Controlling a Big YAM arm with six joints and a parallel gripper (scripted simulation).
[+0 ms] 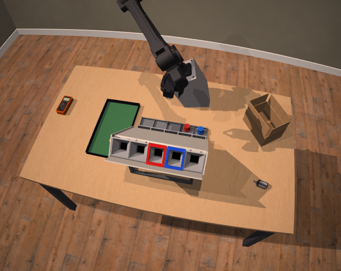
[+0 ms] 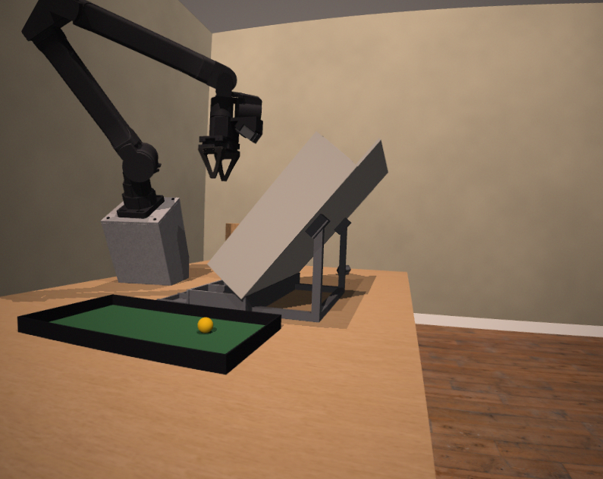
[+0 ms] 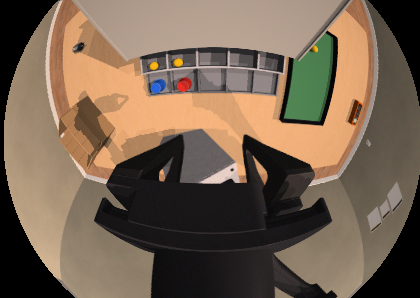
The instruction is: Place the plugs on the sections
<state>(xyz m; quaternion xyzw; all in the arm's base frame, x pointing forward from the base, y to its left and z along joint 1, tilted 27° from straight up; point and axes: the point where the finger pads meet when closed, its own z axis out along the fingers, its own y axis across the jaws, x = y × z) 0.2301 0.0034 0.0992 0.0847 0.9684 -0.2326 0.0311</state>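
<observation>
The red plug point(image 1: 186, 127) point(image 3: 184, 84) stands on the flat front of the second section from the right in the top view. The blue plug point(image 1: 200, 130) point(image 3: 157, 86) stands on the front of the rightmost section. In the wrist view, one yellow marble point(image 3: 178, 62) lies behind the red plug and another yellow marble point(image 3: 154, 66) behind the blue plug. The red-banded funnel point(image 1: 157, 145) is the middle one; the blue-banded funnel point(image 1: 176, 148) is right of it. A third marble point(image 2: 205, 325) point(image 3: 314, 48) lies in the green tray point(image 2: 120, 348). My gripper point(image 2: 218, 178) point(image 3: 213, 138) is open and empty, high above the table. The pipes are hidden.
The tilted cover point(image 1: 164, 140) point(image 2: 286, 211) point(image 3: 210, 17) rises beside the gripper. A cardboard box point(image 1: 274, 138) point(image 3: 82, 132) stands on the right in the top view. A multimeter point(image 1: 64, 104) lies far left and a small scoop point(image 1: 262, 184) lies front right.
</observation>
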